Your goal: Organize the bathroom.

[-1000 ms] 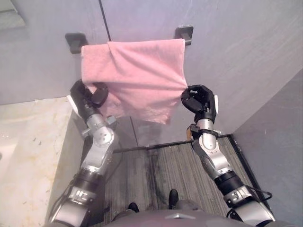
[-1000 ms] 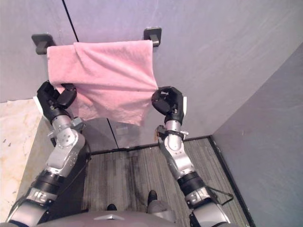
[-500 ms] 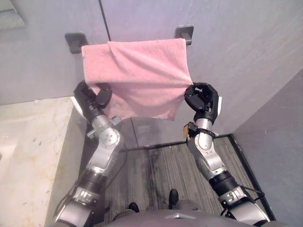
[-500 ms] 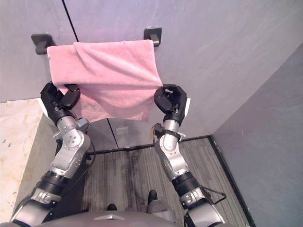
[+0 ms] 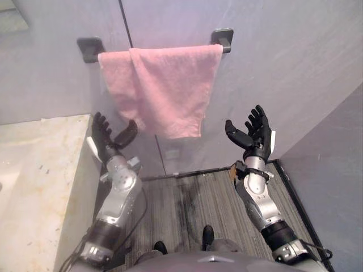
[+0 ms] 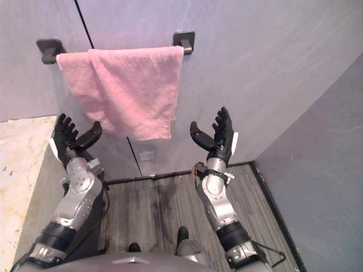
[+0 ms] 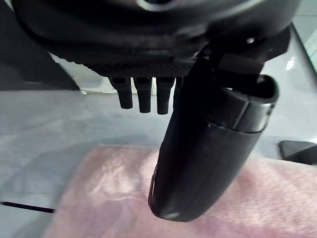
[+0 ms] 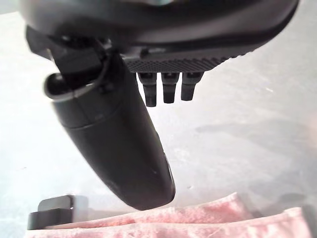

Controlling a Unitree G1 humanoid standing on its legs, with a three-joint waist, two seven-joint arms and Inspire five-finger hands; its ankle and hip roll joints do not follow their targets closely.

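1. Pink towel is being carried by the towel bar, draped over it on the far grey wall, between the left bracket and the right bracket.
2. Its hang is being seen as uneven: a diagonal fold is running down from the top left, the cloth is bunching toward the left part of the bar, and the lower edge is reaching lowest at the right corner.
3. No part of the towel is being touched by either hand; both are being held below it and apart from it.
4. Left hand is being held up near the towel's lower left edge, beside the pale counter, with fingers straight and thumb spread, nothing being grasped.
5. Right hand is being raised to the right of the towel's lower corner, palm turned inward, fingers splayed and released.
6. In the wrist views, straight fingers and a free thumb are being shown with the pink cloth lying beyond them.
7. The hanging step is being judged as finished or nearly so, with the towel let go.
8. Next, either a smoothing of the fold is being called for, by a renewed pinch on the lower corners, or a lowering of both arms away from the wall toward the striped floor.
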